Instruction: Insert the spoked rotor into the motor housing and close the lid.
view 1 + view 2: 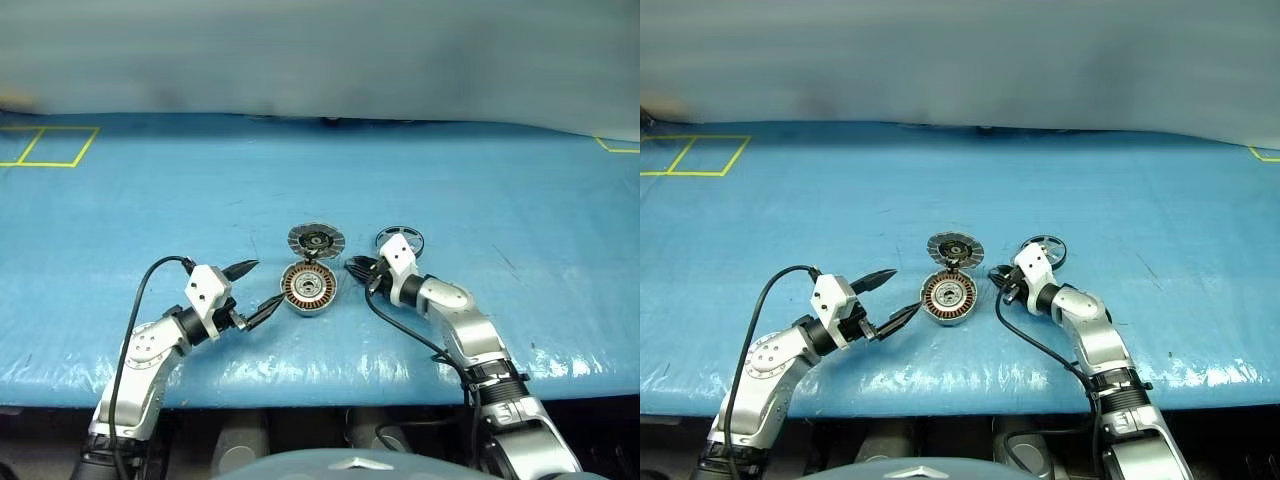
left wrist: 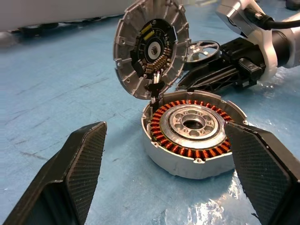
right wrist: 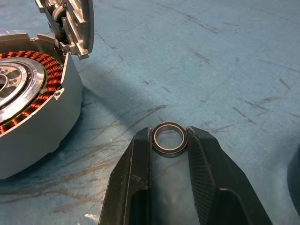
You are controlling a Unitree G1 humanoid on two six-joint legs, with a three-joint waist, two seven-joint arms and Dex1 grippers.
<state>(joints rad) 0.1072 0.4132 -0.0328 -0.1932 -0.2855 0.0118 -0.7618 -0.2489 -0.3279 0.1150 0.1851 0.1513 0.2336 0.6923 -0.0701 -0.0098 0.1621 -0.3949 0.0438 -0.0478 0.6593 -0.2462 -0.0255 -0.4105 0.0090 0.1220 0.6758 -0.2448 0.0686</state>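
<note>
Blue plastic-covered desk point(image 1: 520, 210) with scuffs all over it and some yellow tape lines up at the far corners. Smack in the middle sits the motor housing point(image 1: 308, 288), lying flat, copper windings showing around a silvery centre. Its lid point(image 1: 316, 240) is flipped up and standing open at the housing's 12 o'clock, still joined at the hinge, segmented inside face with the dark centre showing. The spoked rotor point(image 1: 408, 238) is lying on the desk out at about 2 o'clock from the housing, well apart from it, partly behind the right arm. Left claw point(image 1: 255, 290) is at the housing's 9 o'clock, wide open, one finger close to the rim, not gripping anything; in its wrist view the two black fingers point(image 2: 77, 166) stand either side of the housing with clear space only on the left. Right claw point(image 1: 356, 266) is at the housing's 3 o'clock, just beside it, and its fingers point(image 3: 136, 178) are closed in on a small metal ring point(image 3: 168, 138), a little bearing-looking thing, pinched between the tips right at the desk surface.
</note>
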